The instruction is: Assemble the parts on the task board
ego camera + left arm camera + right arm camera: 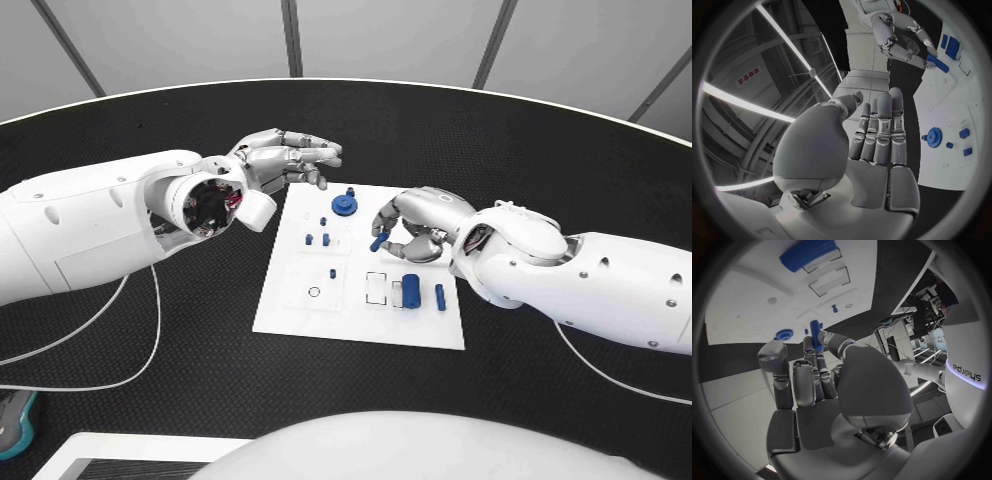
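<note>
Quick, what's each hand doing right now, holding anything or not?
Left hand: fingers extended, holding nothing.
Right hand: holding a small blue peg over the white board.

White task board on the black table; blue parts; silver hands, left and right.

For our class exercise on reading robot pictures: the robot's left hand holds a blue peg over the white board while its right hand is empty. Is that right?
No, the hands are swapped. The right hand holds the blue peg in its fingers over the white board, and the left hand is empty, as the head view shows.
</note>
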`<state>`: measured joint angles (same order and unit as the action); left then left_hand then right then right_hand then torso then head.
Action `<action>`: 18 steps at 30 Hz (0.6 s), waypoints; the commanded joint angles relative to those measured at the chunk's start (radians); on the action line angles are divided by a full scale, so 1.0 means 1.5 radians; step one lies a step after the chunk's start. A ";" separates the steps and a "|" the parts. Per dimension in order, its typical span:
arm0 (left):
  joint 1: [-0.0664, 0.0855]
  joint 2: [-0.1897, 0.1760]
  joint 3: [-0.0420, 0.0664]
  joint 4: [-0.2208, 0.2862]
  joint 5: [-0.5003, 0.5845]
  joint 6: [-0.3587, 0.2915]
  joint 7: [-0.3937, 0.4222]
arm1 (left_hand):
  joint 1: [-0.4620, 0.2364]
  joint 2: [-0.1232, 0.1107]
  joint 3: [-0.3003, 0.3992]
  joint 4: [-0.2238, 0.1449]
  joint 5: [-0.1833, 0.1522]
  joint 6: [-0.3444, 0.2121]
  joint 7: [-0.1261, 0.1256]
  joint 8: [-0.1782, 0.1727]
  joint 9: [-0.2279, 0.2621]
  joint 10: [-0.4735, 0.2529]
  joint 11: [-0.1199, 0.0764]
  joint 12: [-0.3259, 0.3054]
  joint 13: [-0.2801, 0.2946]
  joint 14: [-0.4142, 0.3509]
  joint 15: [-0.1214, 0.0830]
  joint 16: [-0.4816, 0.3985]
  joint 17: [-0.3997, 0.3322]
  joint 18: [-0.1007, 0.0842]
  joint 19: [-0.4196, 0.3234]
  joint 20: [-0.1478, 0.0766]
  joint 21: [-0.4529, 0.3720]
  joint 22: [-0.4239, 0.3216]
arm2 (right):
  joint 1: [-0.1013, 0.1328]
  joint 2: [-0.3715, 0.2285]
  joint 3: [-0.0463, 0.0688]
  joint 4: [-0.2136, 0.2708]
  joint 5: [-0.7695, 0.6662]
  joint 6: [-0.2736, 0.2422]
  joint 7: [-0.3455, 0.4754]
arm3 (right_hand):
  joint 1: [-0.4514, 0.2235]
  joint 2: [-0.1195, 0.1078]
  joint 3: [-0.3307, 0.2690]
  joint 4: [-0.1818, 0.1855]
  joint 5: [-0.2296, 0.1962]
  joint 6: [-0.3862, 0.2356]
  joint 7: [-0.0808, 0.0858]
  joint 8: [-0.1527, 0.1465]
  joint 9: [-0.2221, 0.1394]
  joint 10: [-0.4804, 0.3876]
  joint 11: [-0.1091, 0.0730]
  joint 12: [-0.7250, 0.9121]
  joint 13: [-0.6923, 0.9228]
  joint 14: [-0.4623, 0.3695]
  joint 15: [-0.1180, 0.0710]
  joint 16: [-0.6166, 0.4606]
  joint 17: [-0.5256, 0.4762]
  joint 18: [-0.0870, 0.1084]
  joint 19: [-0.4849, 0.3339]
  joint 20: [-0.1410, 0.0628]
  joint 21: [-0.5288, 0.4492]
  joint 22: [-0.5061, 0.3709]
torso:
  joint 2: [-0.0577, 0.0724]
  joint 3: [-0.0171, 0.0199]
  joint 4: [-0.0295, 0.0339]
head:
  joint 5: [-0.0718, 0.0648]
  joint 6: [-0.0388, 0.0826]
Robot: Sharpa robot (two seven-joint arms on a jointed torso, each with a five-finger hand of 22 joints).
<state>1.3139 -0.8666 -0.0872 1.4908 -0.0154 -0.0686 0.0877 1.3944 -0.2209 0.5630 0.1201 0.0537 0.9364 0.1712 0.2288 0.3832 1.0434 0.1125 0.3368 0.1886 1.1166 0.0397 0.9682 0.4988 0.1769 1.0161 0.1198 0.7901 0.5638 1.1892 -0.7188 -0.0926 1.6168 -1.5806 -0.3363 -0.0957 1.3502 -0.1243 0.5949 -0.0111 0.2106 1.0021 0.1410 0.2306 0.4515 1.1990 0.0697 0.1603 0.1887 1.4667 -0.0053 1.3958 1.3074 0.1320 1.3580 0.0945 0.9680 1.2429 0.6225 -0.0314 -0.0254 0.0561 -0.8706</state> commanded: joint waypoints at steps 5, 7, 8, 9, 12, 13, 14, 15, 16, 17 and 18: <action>0.000 0.005 0.000 -0.007 0.000 -0.001 0.002 | -0.002 0.007 -0.005 -0.001 -0.003 0.000 0.005 0.004 0.001 -0.004 -0.001 0.003 0.001 -0.005 -0.002 -0.001 0.001 0.004 0.000 0.005 -0.005 -0.001 | -0.005 0.075 0.000 -0.005 0.004 0.006 0.014 | 0.002 0.001 0.000 -0.005 0.002 0.004 0.002 0.004 0.001 0.004 0.000 0.003 0.001 0.034 -0.004 0.003 0.007 -0.010 -0.001 -0.004 -0.004 -0.002 | 0.002 -0.0004 0.0027 | 0.008 0.003; 0.000 0.005 0.000 -0.009 0.000 -0.002 0.002 | -0.002 0.007 -0.005 -0.001 -0.003 0.000 0.005 0.004 0.001 -0.004 -0.001 0.003 0.001 -0.005 -0.002 -0.001 0.001 0.004 0.000 0.005 -0.005 -0.001 | -0.007 0.092 0.000 -0.010 0.004 0.007 0.017 | 0.002 0.001 0.000 -0.005 0.002 0.004 0.002 0.004 0.001 0.004 0.000 0.003 0.001 0.034 -0.004 0.003 0.007 -0.010 -0.001 -0.004 -0.004 -0.002 | 0.002 -0.0014 0.0025 | 0.009 0.003; 0.000 0.005 0.000 -0.009 0.000 -0.002 0.003 | -0.002 0.007 -0.005 -0.001 -0.003 0.000 0.005 0.004 0.001 -0.004 -0.001 0.003 0.001 -0.005 -0.002 -0.001 0.001 0.004 0.000 0.005 -0.005 -0.001 | -0.008 0.098 0.000 -0.012 0.005 0.008 0.019 | 0.003 0.001 0.000 -0.006 0.003 0.004 0.002 0.003 0.001 0.004 0.000 0.003 0.001 0.034 -0.004 0.003 0.008 -0.010 -0.001 -0.004 -0.005 -0.003 | 0.001 -0.0021 0.0024 | 0.010 0.002; 0.000 0.006 0.000 -0.010 0.000 -0.003 0.003 | -0.002 0.007 -0.005 -0.001 -0.003 0.000 0.005 0.004 0.001 -0.004 -0.001 0.003 0.001 -0.005 -0.002 -0.001 0.001 0.004 0.000 0.005 -0.005 -0.001 | -0.009 0.106 0.000 -0.015 0.005 0.008 0.020 | 0.003 0.001 0.000 -0.006 0.003 0.004 0.002 0.003 0.001 0.004 0.000 0.003 0.001 0.034 -0.004 0.003 0.008 -0.010 -0.001 -0.004 -0.005 -0.003 | 0.001 -0.0023 0.0012 | 0.012 0.001; 0.000 0.007 0.000 -0.012 0.000 -0.005 0.004 | -0.002 0.007 -0.005 -0.001 -0.003 0.000 0.005 0.004 0.001 -0.004 -0.001 0.003 0.001 -0.005 -0.002 -0.001 0.001 0.004 0.000 0.005 -0.005 -0.001 | -0.012 0.125 0.000 -0.026 0.005 0.009 0.024 | 0.004 0.002 0.001 -0.006 0.004 0.003 0.003 0.003 0.001 0.003 0.001 0.002 0.002 0.034 -0.004 0.003 0.008 -0.010 -0.001 -0.004 -0.004 -0.002 | 0.000 -0.0030 -0.0007 | 0.017 0.000; 0.000 0.007 0.000 -0.013 0.000 -0.005 0.005 | -0.002 0.007 -0.005 -0.001 -0.003 0.000 0.005 0.004 0.001 -0.004 -0.001 0.003 0.001 -0.005 -0.002 -0.001 0.001 0.004 0.000 0.005 -0.005 -0.001 | -0.013 0.129 -0.001 -0.030 0.005 0.009 0.025 | 0.004 0.002 0.001 -0.006 0.004 0.003 0.003 0.003 0.001 0.003 0.001 0.002 0.002 0.034 -0.004 0.003 0.008 -0.010 -0.001 -0.004 -0.004 -0.002 | 0.000 -0.0028 -0.0008 | 0.018 0.000; 0.000 0.008 0.000 -0.013 0.000 -0.006 0.005 | -0.002 0.008 -0.005 -0.001 -0.003 0.000 0.005 0.004 0.001 -0.003 -0.001 0.003 0.001 -0.005 -0.002 0.000 0.001 0.004 0.000 0.005 -0.005 -0.001 | -0.014 0.135 -0.001 -0.035 0.005 0.010 0.026 | 0.004 0.002 0.001 -0.006 0.004 0.003 0.003 0.003 0.001 0.003 0.001 0.002 0.002 0.034 -0.004 0.003 0.008 -0.010 -0.001 -0.004 -0.004 -0.002 | 0.000 -0.0033 -0.0008 | 0.019 -0.001; 0.000 0.009 0.000 -0.014 0.000 -0.006 0.005 | -0.002 0.008 -0.005 -0.001 -0.003 0.000 0.005 0.004 0.001 -0.003 -0.001 0.003 0.001 -0.005 -0.002 0.000 0.001 0.004 0.000 0.005 -0.005 -0.001 | -0.016 0.140 -0.001 -0.040 0.005 0.011 0.027 | 0.004 0.002 0.001 -0.006 0.004 0.003 0.003 0.003 0.001 0.003 0.001 0.002 0.002 0.034 -0.004 0.003 0.008 -0.010 -0.001 -0.004 -0.004 -0.002 | 0.000 -0.0028 -0.0006 | 0.020 -0.001; 0.000 0.009 0.000 -0.014 0.000 -0.006 0.006 | -0.002 0.008 -0.005 -0.001 -0.003 0.000 0.005 0.004 0.001 -0.003 -0.001 0.003 0.001 -0.005 -0.002 0.000 0.001 0.004 0.000 0.005 -0.005 -0.001 | -0.018 0.145 -0.001 -0.045 0.005 0.012 0.028 | 0.004 0.002 0.001 -0.006 0.004 0.003 0.003 0.003 0.001 0.003 0.001 0.002 0.002 0.034 -0.004 0.003 0.008 -0.010 -0.001 -0.004 -0.004 -0.002 | 0.000 -0.0032 -0.0006 | 0.021 -0.001; 0.000 0.010 0.000 -0.015 0.000 -0.006 0.006 | -0.002 0.008 -0.005 -0.001 -0.003 0.000 0.005 0.004 0.001 -0.003 -0.001 0.003 0.001 -0.005 -0.002 0.000 0.001 0.004 0.000 0.005 -0.005 -0.001 | -0.019 0.147 -0.001 -0.048 0.005 0.013 0.029 | 0.004 0.002 0.001 -0.007 0.005 0.003 0.003 0.003 0.001 0.003 0.001 0.002 0.002 0.034 -0.004 0.004 0.008 -0.010 0.000 -0.004 -0.004 -0.002 | 0.000 -0.0033 -0.0006 | 0.022 -0.001; 0.000 0.011 0.000 -0.015 0.000 -0.006 0.006 | -0.002 0.008 -0.005 -0.001 -0.003 0.000 0.005 0.004 0.001 -0.003 -0.001 0.003 0.001 -0.005 -0.002 0.000 0.001 0.004 0.000 0.005 -0.005 -0.001 | -0.023 0.153 -0.001 -0.053 0.005 0.015 0.030 | 0.004 0.002 0.001 -0.007 0.005 0.003 0.003 0.003 0.001 0.003 0.001 0.002 0.002 0.034 -0.004 0.004 0.008 -0.010 0.000 -0.004 -0.004 -0.002 | -0.001 -0.0035 -0.0004 | 0.023 -0.001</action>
<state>1.3140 -0.8513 -0.0872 1.4684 -0.0153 -0.0775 0.0967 1.3910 -0.2175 0.5630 0.1201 0.0537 0.9364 0.1712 0.2288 0.3830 1.0434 0.1124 0.3368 0.1886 1.1128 0.0360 0.9682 0.4996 0.1768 1.0162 0.1198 0.7863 0.5639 1.1589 -0.4972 -0.0943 1.5430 -1.5729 -0.3154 -0.0523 1.3501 -0.1244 0.5952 -0.0170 0.2126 1.0019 0.1410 0.2303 0.4523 1.1988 0.0699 0.1595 0.1898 1.4667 -0.0053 1.3957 1.3073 0.1320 1.3580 0.0946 0.9640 1.2401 0.6230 -0.0358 -0.0257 0.0871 -0.8719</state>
